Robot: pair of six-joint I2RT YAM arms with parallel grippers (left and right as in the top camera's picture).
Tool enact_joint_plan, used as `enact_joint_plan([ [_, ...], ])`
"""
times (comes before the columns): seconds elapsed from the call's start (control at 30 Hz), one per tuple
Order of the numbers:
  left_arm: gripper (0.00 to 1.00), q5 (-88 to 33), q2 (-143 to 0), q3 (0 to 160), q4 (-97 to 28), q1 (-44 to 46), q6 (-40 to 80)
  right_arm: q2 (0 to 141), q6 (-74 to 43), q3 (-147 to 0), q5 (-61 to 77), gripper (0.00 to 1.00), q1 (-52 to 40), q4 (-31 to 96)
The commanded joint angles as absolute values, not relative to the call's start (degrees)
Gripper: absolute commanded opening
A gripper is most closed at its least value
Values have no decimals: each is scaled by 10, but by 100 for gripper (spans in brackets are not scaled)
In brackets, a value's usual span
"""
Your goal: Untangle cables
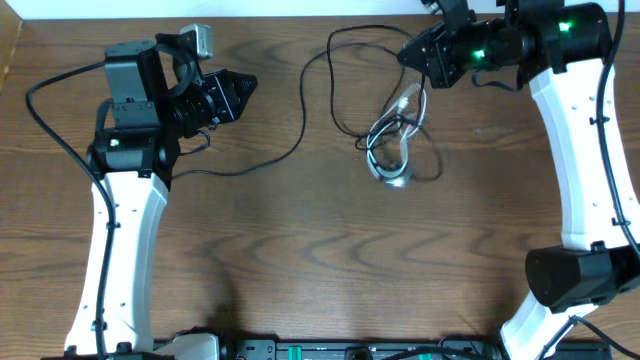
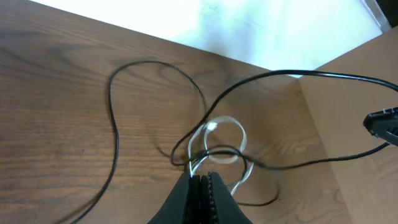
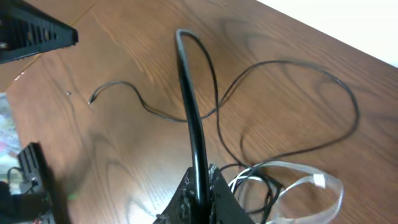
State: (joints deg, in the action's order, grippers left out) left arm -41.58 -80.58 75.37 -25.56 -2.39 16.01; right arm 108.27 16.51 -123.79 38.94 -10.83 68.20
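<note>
Though the black cable (image 3: 189, 106) is in hand, the tangle is not yet undone

While the left gripper (image 1: 250, 85) hangs shut and empty over the tabletop (image 1: 300, 260), well apart from the knot, black slack trails from near it toward the middle. There the white cable (image 1: 392, 172) lies coiled, black loops threaded through it. The right gripper (image 1: 405, 52) is clamped on the black cable, a stretch lifted off the wood. The step looks like drawing black free of white; next, I judge, the left gripper must pin the white coil while the right pulls away. How the loops cross, and the plug ends, are too small to make out
</note>
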Motion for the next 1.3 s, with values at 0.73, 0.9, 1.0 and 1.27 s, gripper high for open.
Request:
enact_joint_plan([
  [0.73, 17, -409, -816, 757, -269, 30, 99, 992, 30, -1362, 455, 1, -79, 582],
  [0.9, 32, -409, -818, 752, -267, 120, 21, 1029, -2, -1362, 456, 1, -79, 605],
  [1.0, 35, -409, -820, 752, -265, 162, -3, 1049, -19, -1362, 456, 1, -79, 612],
  [1.27, 44, -400, -828, 752, -265, 205, -17, 1096, -64, -1361, 464, 1, -80, 632],
])
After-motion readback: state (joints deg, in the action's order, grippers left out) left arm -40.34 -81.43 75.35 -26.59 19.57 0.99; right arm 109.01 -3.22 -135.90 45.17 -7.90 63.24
